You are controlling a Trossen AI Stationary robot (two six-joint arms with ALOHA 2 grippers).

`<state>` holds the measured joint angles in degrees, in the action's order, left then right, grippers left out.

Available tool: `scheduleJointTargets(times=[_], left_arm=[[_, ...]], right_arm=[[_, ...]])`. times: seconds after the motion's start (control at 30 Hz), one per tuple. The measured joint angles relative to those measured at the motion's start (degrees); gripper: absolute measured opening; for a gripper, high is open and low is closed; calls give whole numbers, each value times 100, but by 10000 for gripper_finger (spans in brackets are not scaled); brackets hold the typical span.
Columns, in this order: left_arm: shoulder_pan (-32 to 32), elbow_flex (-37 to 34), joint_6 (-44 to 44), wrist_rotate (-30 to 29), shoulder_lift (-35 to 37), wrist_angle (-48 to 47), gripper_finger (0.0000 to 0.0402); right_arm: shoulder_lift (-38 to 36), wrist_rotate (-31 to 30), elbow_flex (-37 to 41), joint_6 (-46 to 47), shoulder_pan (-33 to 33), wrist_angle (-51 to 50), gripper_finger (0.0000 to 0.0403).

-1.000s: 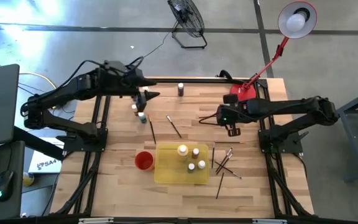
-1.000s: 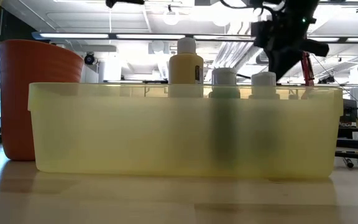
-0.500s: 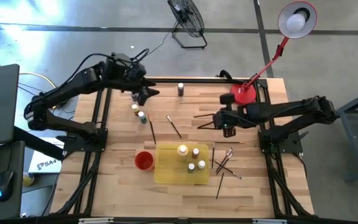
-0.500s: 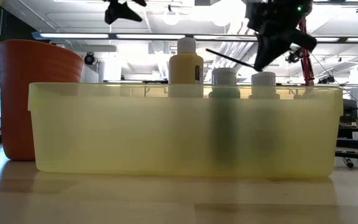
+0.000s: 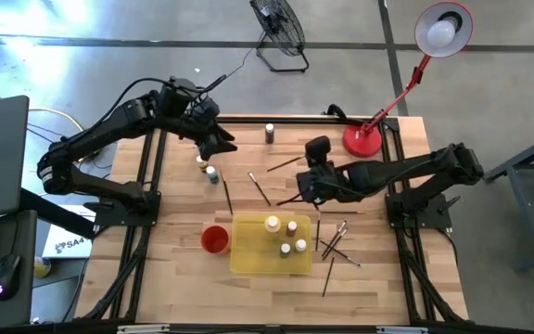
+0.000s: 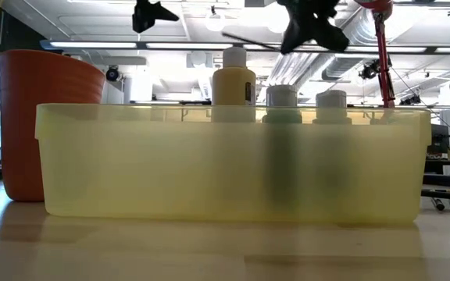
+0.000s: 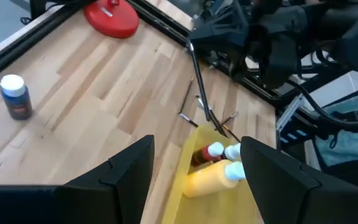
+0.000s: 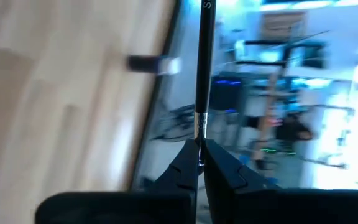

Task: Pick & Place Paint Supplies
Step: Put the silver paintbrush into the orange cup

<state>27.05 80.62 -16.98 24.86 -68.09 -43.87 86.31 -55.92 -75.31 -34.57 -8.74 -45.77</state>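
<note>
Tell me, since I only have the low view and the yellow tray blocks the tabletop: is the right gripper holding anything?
Observer: Yes. The right gripper is shut on a thin dark paintbrush; its wrist view shows this plainly.
Operator: And the left one?
Observer: The left gripper is open and empty. In the high view it hangs near two small bottles standing on the wood.
Operator: Any brushes lying on the table?
Observer: Yes, several loose brushes lie crossed on the wood beside the yellow tray, on the right arm's side.
</note>
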Motion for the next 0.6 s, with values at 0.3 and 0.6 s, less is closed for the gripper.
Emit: scheduleJointTargets(times=[0.3,0.6], left_arm=[[-4,0,-714,1041,-422,663,232],[-7,-2,-1757,2460,-1054,1252,232]], right_arm=[[27,-418,0,-1682,-271,2000,3],[27,-612,0,-2413,-380,2213,3]])
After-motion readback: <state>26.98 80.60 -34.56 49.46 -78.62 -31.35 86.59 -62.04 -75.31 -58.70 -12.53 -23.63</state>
